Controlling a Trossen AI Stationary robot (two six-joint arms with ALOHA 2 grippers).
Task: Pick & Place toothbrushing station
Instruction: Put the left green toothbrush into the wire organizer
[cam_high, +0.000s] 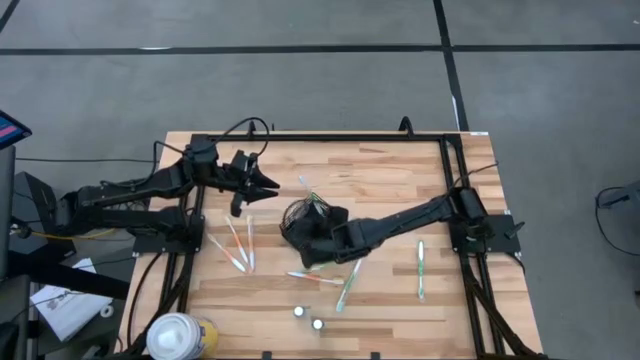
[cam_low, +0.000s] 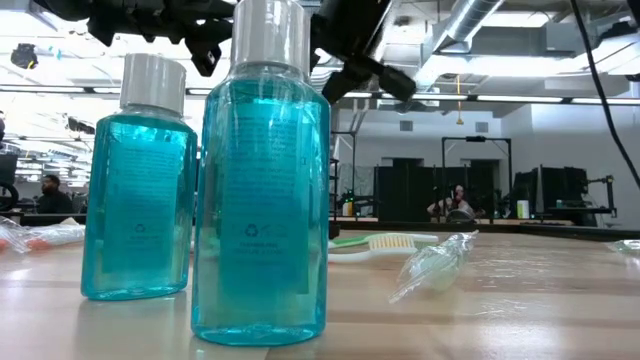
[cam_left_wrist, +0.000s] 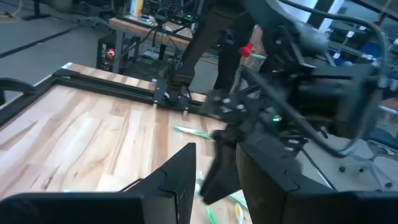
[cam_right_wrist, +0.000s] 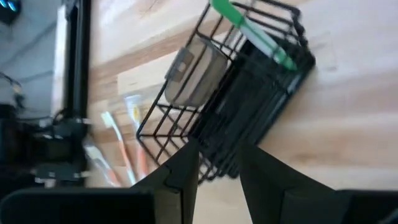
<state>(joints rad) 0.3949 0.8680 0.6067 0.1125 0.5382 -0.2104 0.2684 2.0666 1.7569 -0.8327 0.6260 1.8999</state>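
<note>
The black wire-mesh holder (cam_high: 298, 222) is mid-table, tipped over in the right wrist view (cam_right_wrist: 230, 93). My right gripper (cam_right_wrist: 217, 168) is partly open above it. A green-and-white toothbrush (cam_right_wrist: 252, 31) lies across the holder's far end and sticks out of it toward the far edge (cam_high: 314, 195). More toothbrushes lie flat on the wood: several on the left (cam_high: 238, 243), two near the middle (cam_high: 347, 286) and one on the right (cam_high: 421, 268). My left gripper (cam_high: 262, 184) hovers left of the holder, pointing at it, fingers slightly apart with nothing between them (cam_left_wrist: 214, 186). My right gripper has its two fingers slightly apart over the holder's near end, with nothing between them. They come slanting down from the table's right side. The holder is not held. I cannot tell whether any part of it rests on the table.
Two blue mouthwash bottles (cam_low: 140, 180) (cam_low: 262, 190) stand near the front edge, white caps up (cam_high: 308, 318). A wrapped toothbrush (cam_low: 380, 242) and crumpled clear wrap (cam_low: 435, 265) lie behind them. A white-and-yellow round container (cam_high: 180, 336) stands at the front left corner.
</note>
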